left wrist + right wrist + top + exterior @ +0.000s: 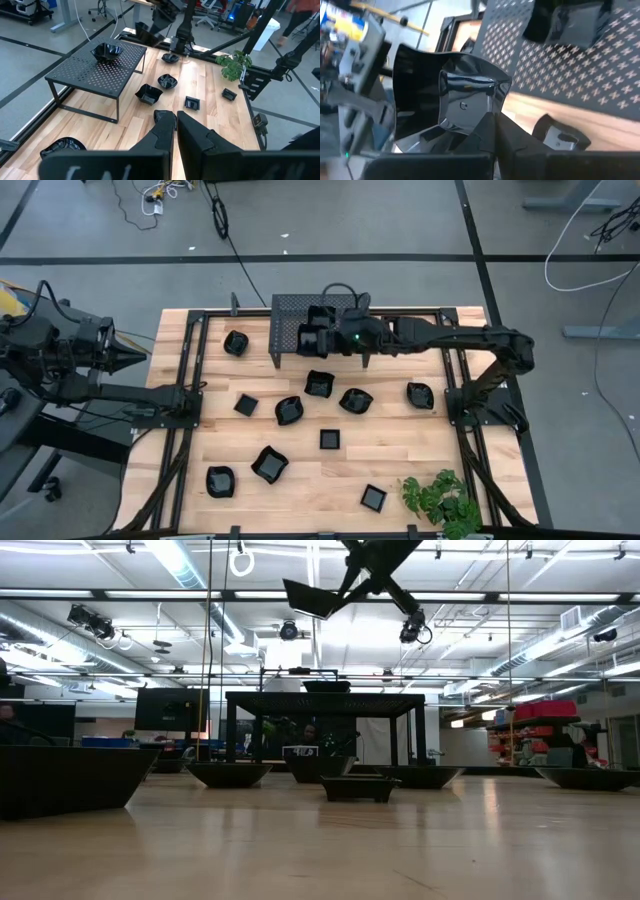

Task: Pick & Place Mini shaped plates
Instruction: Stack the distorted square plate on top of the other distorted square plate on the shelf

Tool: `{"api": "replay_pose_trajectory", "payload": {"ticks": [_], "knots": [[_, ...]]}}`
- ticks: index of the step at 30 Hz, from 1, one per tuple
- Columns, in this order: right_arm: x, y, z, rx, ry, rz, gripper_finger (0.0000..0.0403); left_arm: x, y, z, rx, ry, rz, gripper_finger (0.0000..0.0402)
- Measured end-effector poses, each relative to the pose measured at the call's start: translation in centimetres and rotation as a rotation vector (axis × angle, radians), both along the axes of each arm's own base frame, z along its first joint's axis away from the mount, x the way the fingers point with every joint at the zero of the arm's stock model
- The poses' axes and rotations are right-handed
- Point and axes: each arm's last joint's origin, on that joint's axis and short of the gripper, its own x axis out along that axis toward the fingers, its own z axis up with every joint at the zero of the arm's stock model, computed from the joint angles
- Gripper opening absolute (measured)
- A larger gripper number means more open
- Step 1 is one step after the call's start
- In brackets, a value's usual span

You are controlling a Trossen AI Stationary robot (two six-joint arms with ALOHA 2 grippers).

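Mini shaped plates (288, 410): small glossy black dishes scattered over the wooden table (420, 450), mostly across its middle and near half, well apart from one another.
Held plate (450, 100): a black dish with a wavy raised rim, pinched at its edge by the right gripper and lifted above the perforated stand; in the low view it hangs high over the table, tilted (310, 598).
Plate on stand (106, 50): one wavy-edged dish sits on the stand's top in the left wrist view.
Far-left plate (236, 342): lies on the table just left of the stand.
Square plates: three small square ones, at mid-left (246, 405), centre (329, 440) and near right (373, 498).
Perforated stand (290, 315): black metal platform on legs at the far middle of the table.
Right gripper (318, 335): reaches from the right side over the stand, fingers pressed together on the held plate's rim.
Left gripper (140, 354): waits off the table's left edge, pointing toward the table, its fingers (165, 131) drawn nearly together with nothing between them.
Plant (440, 498): a green leafy sprig at the near right corner.
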Motion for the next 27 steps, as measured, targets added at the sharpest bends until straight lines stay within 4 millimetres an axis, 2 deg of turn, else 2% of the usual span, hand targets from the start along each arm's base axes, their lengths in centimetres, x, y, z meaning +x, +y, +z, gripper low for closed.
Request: {"api": "replay_pose_trajectory", "payload": {"ticks": [5, 11, 18, 22, 27], "knots": [[-0.2, -1.5, 0.0, 0.044, -0.006, 0.004, 0.0003, 0.0, 0.0, 0.0, 0.0, 0.0, 0.0, 0.0025], [-0.4, -1.9, -0.1, 0.041, 0.007, 0.01, 0.0003, 0.0, 0.0, 0.0, 0.0, 0.0, 0.0, 0.0025], [-1.4, -5.7, -0.1, 0.027, 0.01, -0.095, 0.0003, 0.0, 0.0, 0.0, 0.0, 0.0, 0.0, 0.0025], [-2.2, -7.9, -0.1, 0.026, 0.017, -0.099, 0.0003, 0.0, 0.0, 0.0, 0.0, 0.0, -0.001, 0.0025], [-2.4, -9.0, -0.4, 0.034, 0.028, -0.078, 0.0003, 0.0, 0.0, 0.0, 0.0, 0.0, -0.001, 0.0025]]}}
